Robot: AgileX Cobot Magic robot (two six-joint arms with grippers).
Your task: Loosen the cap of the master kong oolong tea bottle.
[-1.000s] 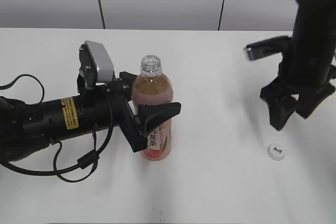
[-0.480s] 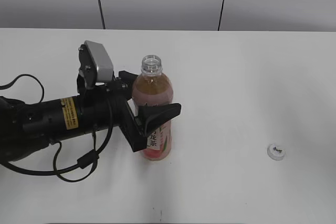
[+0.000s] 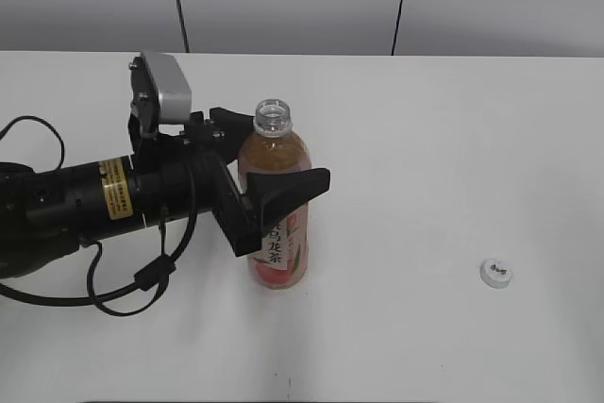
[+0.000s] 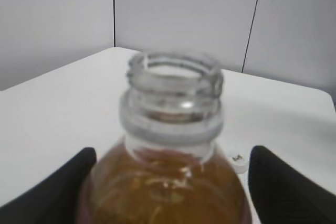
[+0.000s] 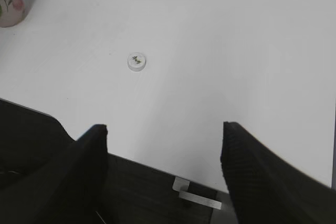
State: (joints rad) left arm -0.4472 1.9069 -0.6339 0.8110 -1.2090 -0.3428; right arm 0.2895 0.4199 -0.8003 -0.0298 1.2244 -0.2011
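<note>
Two parts lie well apart: the master kong oolong tea bottle (image 3: 277, 209) stands upright with its threaded neck bare, while the cap (image 3: 495, 273) rests on the white table (image 3: 425, 139) far to the right. Loosening appears complete. The left gripper (image 3: 269, 172) brackets the bottle's shoulder; contact cannot be confirmed. The right gripper (image 5: 163, 156) hangs spread and empty, absent from the exterior view.
</note>
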